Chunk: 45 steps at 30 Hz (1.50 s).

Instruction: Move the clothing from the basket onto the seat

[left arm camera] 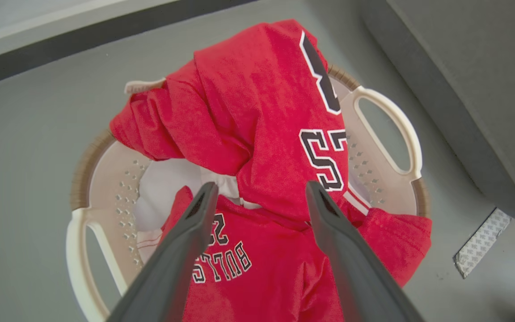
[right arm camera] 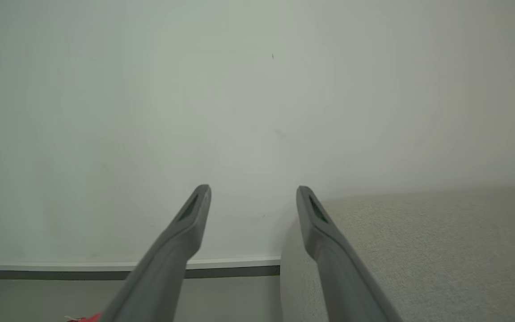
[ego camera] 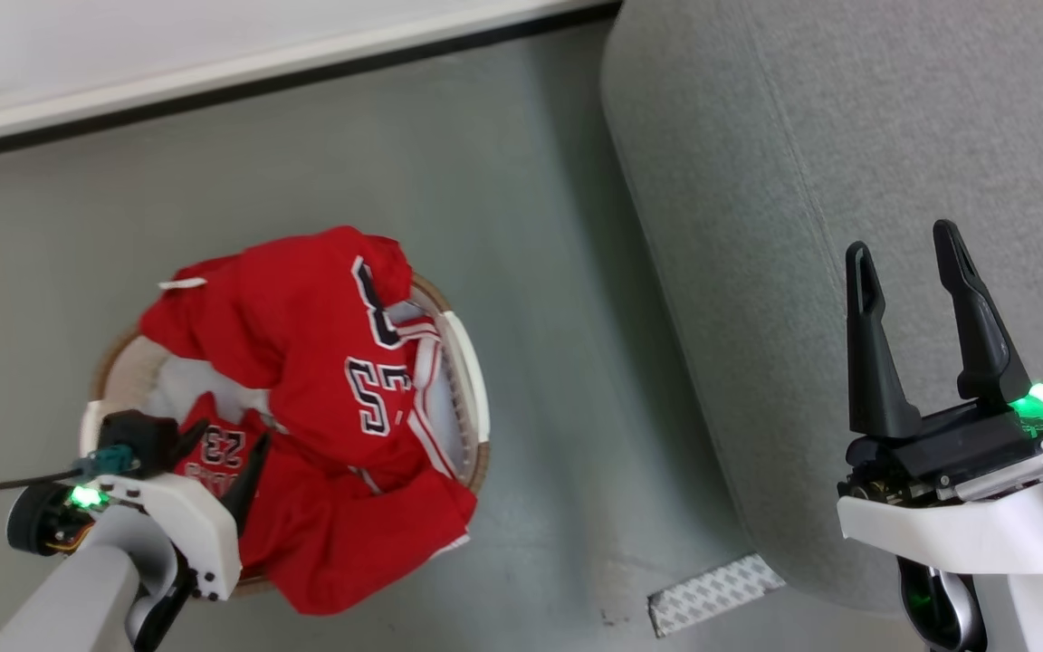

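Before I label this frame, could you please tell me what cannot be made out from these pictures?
- Garment count: the clothing is heaped and folded over itself in the head and left wrist views.
- Bottom of the basket: left wrist view, covered by the clothing and a pale cloth.
- Extent of the seat: head view, cut off by the top and right edges.

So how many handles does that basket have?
2. One handle on the basket side nearest the sofa, the other handle opposite. The clothing covers some rim, so more could hide.
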Tool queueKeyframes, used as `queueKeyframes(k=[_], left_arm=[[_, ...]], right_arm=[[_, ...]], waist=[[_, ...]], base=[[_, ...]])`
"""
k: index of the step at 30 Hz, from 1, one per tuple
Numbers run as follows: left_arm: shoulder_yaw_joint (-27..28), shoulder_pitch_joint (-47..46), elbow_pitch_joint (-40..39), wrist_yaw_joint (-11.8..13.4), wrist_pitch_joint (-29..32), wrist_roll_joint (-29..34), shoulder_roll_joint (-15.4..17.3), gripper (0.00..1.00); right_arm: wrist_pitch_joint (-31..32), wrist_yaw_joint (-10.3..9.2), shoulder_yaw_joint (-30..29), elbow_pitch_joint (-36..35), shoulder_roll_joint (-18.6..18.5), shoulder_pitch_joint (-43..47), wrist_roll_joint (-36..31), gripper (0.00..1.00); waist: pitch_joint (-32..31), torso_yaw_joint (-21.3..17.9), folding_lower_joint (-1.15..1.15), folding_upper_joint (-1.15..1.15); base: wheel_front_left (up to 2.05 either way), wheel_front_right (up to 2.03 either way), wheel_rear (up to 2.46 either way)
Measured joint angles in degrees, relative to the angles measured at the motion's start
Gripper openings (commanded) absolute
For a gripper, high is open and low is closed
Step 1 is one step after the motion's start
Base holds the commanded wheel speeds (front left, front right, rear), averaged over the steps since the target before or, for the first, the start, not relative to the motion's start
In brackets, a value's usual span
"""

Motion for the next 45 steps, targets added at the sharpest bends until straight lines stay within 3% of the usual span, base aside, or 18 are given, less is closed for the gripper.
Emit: queueKeyframes(k=[14,29,30,31,32,40,45], left_arm=[[-19.4,-6.7,1.8,0.0,10.8,-11.8,6.2,1.0],[-29.5,-12.8,7.8,0.0,19.5,-18.9,9.7,0.98],[-29.8,-13.0,8.2,0.0,19.4,-19.1,9.7,0.48],[-30.2,-13.2,8.5,0.0,19.4,-19.4,9.7,0.2],[-30.5,-13.3,8.7,0.0,19.2,-19.9,9.6,0.0],[-33.5,-13.5,8.9,0.0,15.6,-22.4,8.3,0.0],[-35.1,-12.6,8.5,0.0,12.1,-24.9,5.7,0.0]], right_arm=[[0.0,0.0,1.4,-2.5,0.0,-0.4,3.4,1.0],[0.0,0.0,4.0,-3.9,0.0,-1.1,6.3,1.0],[0.0,0.0,4.0,-3.9,0.0,-1.1,6.3,1.0],[0.0,0.0,4.0,-3.9,0.0,-1.1,6.3,1.0],[0.0,0.0,4.0,-3.9,0.0,-1.0,6.3,1.0],[0.0,0.0,3.5,-2.9,0.0,-1.0,6.3,1.0],[0.0,0.0,2.9,-0.9,0.0,-0.9,4.7,1.0]], waist=[[7.5,-5.5,-0.01,0.0],[12.9,-10.3,-0.01,0.0],[13.0,-10.5,0.0,0.0],[13.0,-10.8,-0.01,0.0],[12.9,-10.9,-0.01,0.0],[10.6,-10.5,-0.01,0.0],[6.9,-9.3,-0.01,0.0]], base=[[0.0,0.0,0.0],[0.0,0.0,0.0],[0.0,0.0,0.0],[0.0,0.0,0.0],[0.0,0.0,0.0],[0.0,0.0,0.0],[0.0,0.0,0.0]])
